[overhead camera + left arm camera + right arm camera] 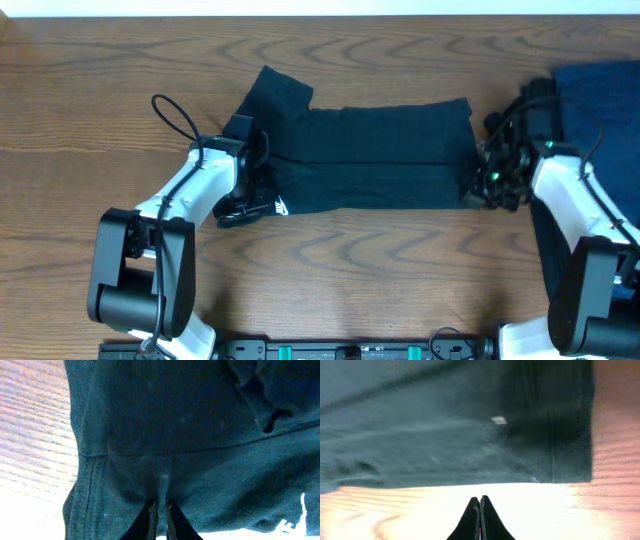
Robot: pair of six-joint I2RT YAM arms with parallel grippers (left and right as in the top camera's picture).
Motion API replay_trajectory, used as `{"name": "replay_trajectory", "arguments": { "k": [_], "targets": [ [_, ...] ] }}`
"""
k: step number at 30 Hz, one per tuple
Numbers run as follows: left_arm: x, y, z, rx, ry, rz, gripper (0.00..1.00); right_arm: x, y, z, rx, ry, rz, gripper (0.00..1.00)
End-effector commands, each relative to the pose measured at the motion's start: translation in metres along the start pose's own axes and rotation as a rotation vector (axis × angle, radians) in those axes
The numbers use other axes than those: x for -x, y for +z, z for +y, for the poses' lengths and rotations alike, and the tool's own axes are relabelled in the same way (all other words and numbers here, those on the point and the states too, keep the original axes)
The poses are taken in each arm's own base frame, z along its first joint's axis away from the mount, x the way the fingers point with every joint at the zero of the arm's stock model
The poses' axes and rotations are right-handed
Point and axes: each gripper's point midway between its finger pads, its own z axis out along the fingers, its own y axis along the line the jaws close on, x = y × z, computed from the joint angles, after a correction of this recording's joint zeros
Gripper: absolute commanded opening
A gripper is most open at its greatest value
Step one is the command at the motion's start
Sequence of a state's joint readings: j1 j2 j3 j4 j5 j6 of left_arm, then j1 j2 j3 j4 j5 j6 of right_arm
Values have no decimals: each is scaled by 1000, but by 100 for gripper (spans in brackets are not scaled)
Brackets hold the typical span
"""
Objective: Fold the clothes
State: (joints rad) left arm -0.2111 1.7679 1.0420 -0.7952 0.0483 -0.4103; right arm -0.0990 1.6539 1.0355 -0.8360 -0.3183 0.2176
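Black T-shirt [370, 155] is lying folded into a long band across the middle of the desk [350, 280]. The left hand [160, 509] is pinching its fabric at the band's left end. The right hand [480, 502] is holding its fingers pressed together over bare wood just off the right end, gripping nothing. A navy garment [600, 100] is lying by the desk's right edge.

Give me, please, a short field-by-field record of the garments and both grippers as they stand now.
surface: brown wooden table
shirt: black short-sleeved fabric T-shirt, partly folded into a band, one sleeve sticking out upper left
other garment: navy blue fabric garment, far right edge
left gripper: jaws shut on the shirt's hem
right gripper: jaws shut, empty, over bare table by the shirt's edge
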Motion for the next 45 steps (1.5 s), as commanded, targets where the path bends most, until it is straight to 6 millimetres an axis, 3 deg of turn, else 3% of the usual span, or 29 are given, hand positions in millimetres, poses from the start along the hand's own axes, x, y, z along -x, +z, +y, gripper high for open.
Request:
{"name": "replay_trajectory", "arguments": {
  "k": [1,5,11,17,28,36,45],
  "targets": [
    [4,-2,3,10,3,-11,9,17,-20,18,35,-40,-43,1],
    [6,-2,2,5,3,-21,9,21,-20,19,34,-46,-58,1],
    [11,-3,-1,-3,3,-36,9,21,-2,8,0,-59,-90,1],
    [14,-5,-2,-6,3,-44,9,17,19,-25,-132,-23,-134,1],
    [17,-5,8,-5,-32,-42,10,3,49,-48,-167,10,-184,1],
    [17,-3,15,1,-54,-27,10,-11,52,-71,-278,25,-161,1],
    [3,6,22,25,-56,23,10,-35,45,-98,-410,180,-104,1]
  ]
}}
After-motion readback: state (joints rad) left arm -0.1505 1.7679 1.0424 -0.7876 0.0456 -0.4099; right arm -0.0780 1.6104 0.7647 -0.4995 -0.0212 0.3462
